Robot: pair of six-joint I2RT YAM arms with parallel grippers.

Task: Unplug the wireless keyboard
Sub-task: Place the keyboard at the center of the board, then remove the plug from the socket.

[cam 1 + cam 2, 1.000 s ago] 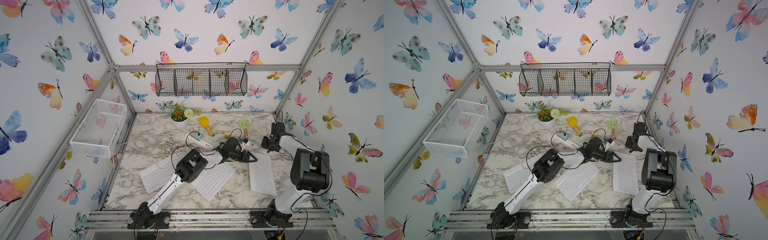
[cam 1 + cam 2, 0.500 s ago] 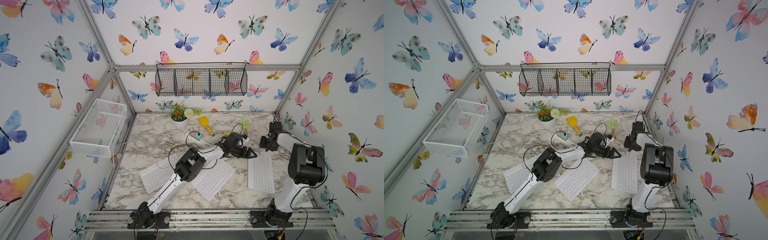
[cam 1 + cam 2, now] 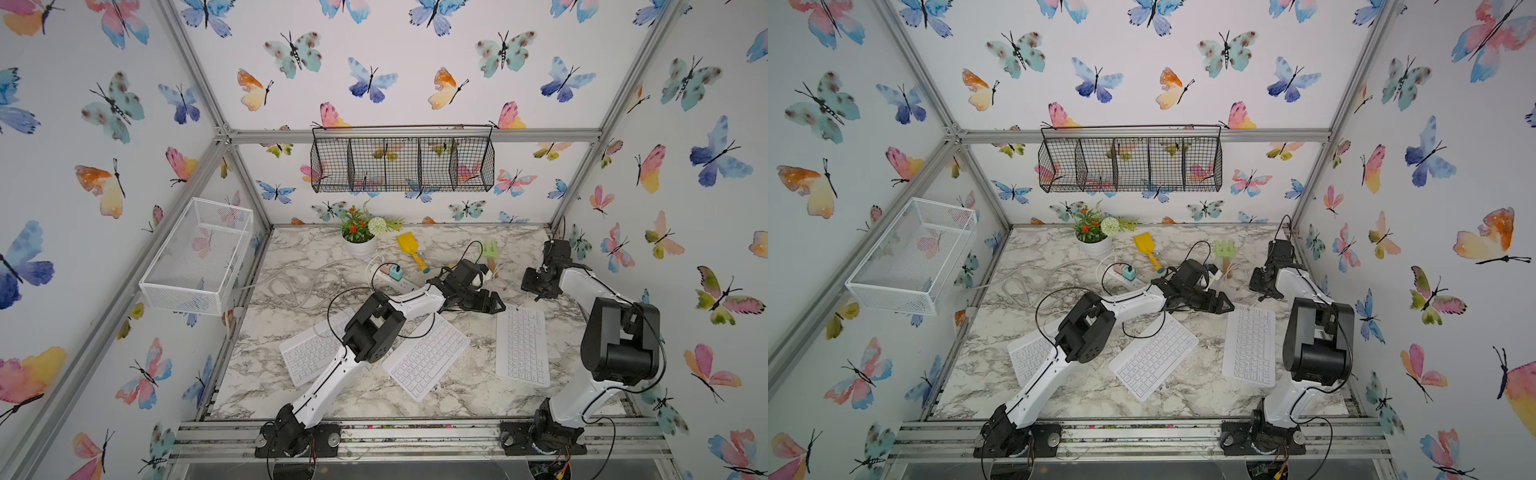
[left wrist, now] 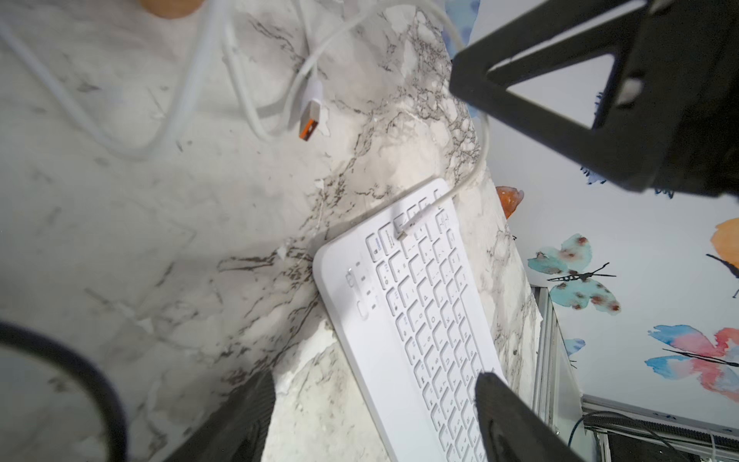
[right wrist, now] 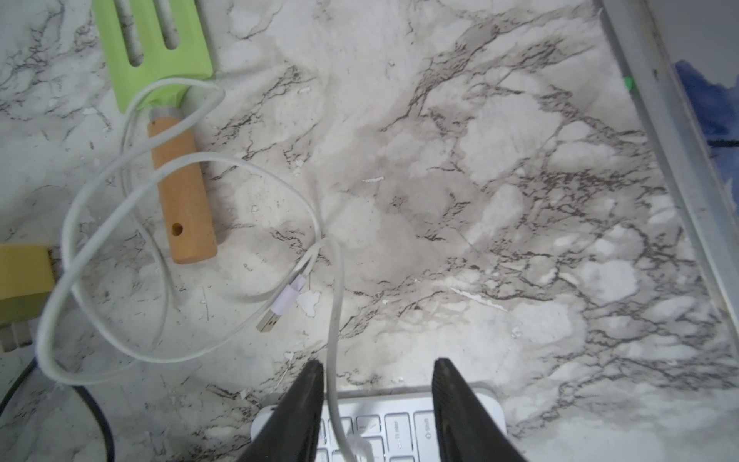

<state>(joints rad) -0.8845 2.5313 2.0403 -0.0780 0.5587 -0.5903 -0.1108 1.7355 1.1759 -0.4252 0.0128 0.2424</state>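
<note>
Since a second ago both of my tools have spread: the right tool (image 5: 378, 362) stands with jaws apart over the far end of the wireless keyboard (image 3: 521, 345), the white charging cable (image 5: 336, 312) running loose between them, and the left tool (image 4: 372, 384) gapes wide on nothing just beside that end. The keyboard lies flat on the right of the counter (image 3: 478, 395), with the cable's small plug (image 4: 402, 235) lying free on top of its keys.

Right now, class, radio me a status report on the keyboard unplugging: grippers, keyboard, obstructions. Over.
Left gripper open, empty. Right gripper open, cable running loose between its jaws. Keyboard unplugged, plug lying on keys. Cable looped over green rake.
</note>
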